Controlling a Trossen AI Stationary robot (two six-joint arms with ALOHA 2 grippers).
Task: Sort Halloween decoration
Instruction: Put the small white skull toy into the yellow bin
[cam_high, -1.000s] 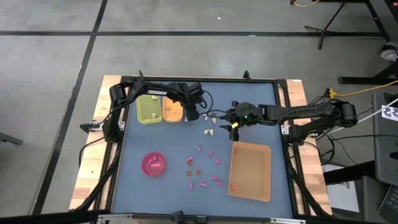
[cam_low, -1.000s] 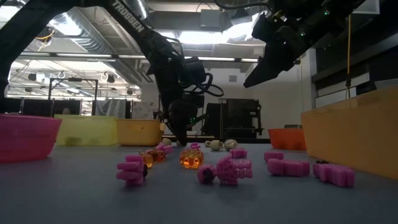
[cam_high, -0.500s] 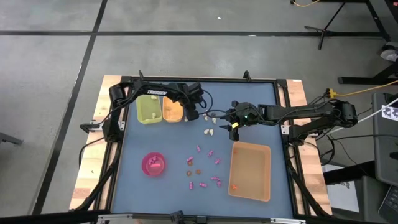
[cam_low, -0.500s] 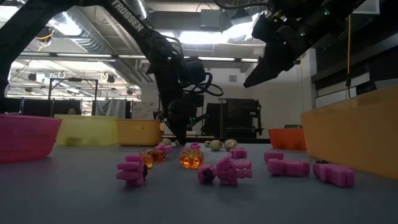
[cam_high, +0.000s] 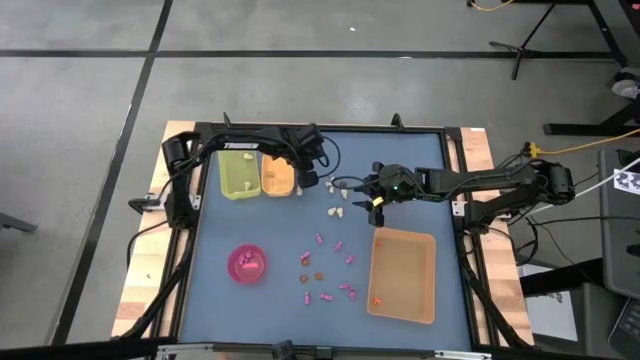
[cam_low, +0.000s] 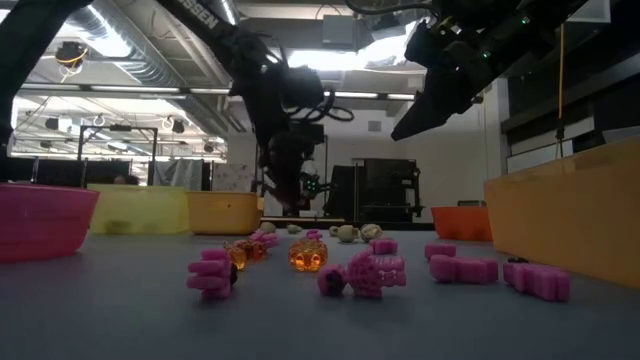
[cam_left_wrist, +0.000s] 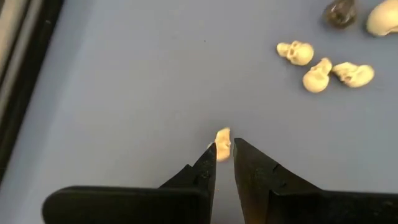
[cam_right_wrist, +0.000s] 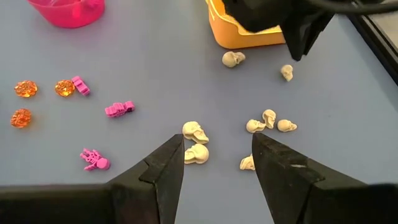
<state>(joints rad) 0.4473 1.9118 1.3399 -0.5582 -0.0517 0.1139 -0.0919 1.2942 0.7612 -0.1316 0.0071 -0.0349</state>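
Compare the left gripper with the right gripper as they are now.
The left gripper is shut and empty; the right gripper stands open and empty. The left is raised beside the orange tray; the right hovers over loose cream skulls. Both have dark fingers.

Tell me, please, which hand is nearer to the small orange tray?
Left. The left hand hovers just beside the small orange tray, holding nothing; the right hand hangs farther off, over loose skulls.

A green tray and a small orange tray were set side by side on the blue bench. A pink bowl was placed nearer the front, well apart from a large tan tray.
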